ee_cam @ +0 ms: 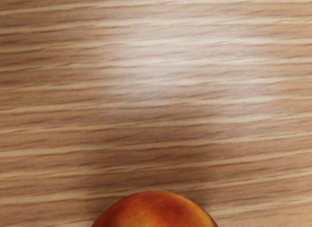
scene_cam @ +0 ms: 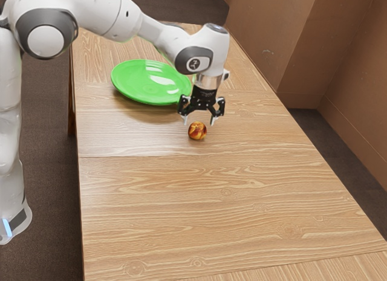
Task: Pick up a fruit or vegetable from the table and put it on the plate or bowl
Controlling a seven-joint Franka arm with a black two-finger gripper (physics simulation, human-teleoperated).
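A small red and yellow fruit (scene_cam: 197,131), like a peach, lies on the wooden table (scene_cam: 211,196) near its middle. My black gripper (scene_cam: 198,119) hangs just above it, open, with one finger on each side of the fruit's top and no contact. A green plate (scene_cam: 150,81) rests on the table behind the gripper, toward the exterior view's left. In the wrist view the fruit (ee_cam: 153,210) shows as an orange-red dome right under my hand, on the wood grain.
Brown cardboard-like walls (scene_cam: 314,45) stand past the table's far right side. Dark floor (scene_cam: 357,172) lies beyond the table's edge on the exterior view's right. The white arm (scene_cam: 121,18) reaches over the table's far left part.
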